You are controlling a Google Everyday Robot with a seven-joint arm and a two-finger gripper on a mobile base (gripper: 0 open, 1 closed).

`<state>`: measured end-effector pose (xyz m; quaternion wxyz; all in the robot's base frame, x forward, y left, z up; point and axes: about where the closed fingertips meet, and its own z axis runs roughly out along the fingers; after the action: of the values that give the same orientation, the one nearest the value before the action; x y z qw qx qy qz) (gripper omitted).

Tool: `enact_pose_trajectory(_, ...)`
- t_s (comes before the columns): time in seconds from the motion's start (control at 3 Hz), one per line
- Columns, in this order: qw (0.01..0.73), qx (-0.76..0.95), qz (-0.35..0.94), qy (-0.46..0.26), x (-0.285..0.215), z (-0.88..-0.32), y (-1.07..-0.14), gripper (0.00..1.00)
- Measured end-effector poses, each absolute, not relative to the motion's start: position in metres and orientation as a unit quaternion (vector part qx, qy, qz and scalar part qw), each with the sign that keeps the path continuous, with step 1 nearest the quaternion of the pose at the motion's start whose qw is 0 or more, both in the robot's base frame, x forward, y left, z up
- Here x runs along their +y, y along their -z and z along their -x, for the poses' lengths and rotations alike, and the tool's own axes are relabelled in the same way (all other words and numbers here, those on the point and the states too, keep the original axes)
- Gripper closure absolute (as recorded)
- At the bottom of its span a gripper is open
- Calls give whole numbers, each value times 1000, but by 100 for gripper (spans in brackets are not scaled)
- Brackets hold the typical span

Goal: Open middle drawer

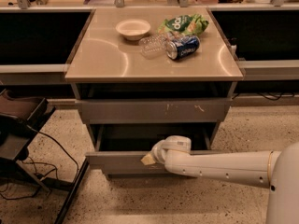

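The middle drawer (117,162) is the wide, shallow grey one with a plain front. It stands pulled out from the cabinet, showing its dark inside (140,136). My gripper (148,158) is at the top edge of that front, a little right of its middle. The white arm (219,168) reaches in from the right. Above the drawer is a taller grey front (154,111) with pale scratch marks, and it stands pulled out too.
On the tan cabinet top (107,59) are a white bowl (133,29), a clear plastic bottle (153,45), a blue can (183,47) and a green chip bag (184,23). A dark chair and cables (18,125) stand on the floor at the left.
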<state>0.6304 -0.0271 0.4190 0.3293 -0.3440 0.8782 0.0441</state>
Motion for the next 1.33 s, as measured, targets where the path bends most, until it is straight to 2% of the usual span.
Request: enact_pose_trajectory(1.33, 338, 876, 340, -47, -27, -610, -420, 100)
